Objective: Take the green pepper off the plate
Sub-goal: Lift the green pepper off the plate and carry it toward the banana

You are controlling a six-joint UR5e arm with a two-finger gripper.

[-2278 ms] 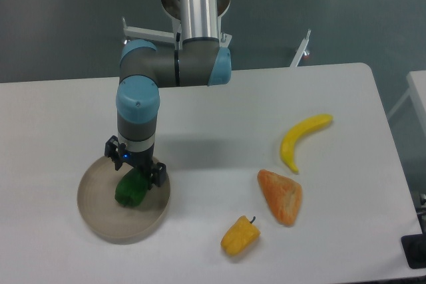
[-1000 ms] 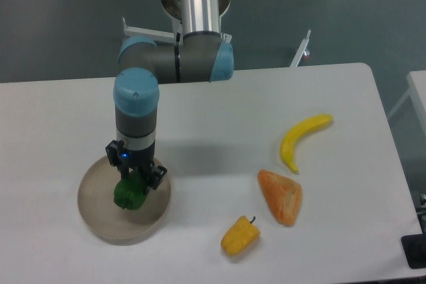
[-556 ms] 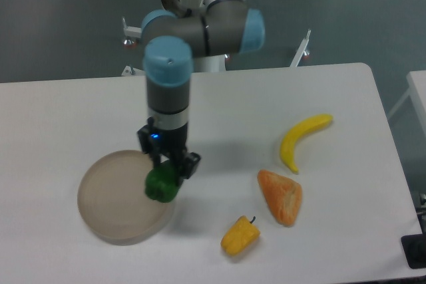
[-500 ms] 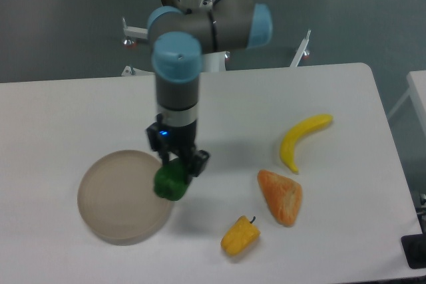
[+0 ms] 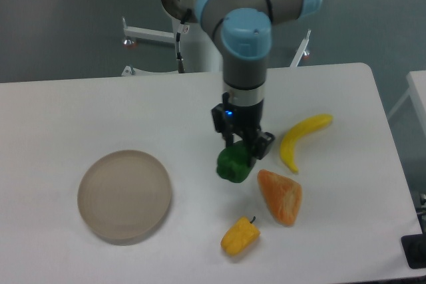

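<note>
One green pepper clamped in hand, well right of plate

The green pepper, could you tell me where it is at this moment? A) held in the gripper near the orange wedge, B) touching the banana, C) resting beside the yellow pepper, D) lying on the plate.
A: the green pepper sits clamped in the gripper, just left of the orange wedge, and the plate has nothing on it.
</note>
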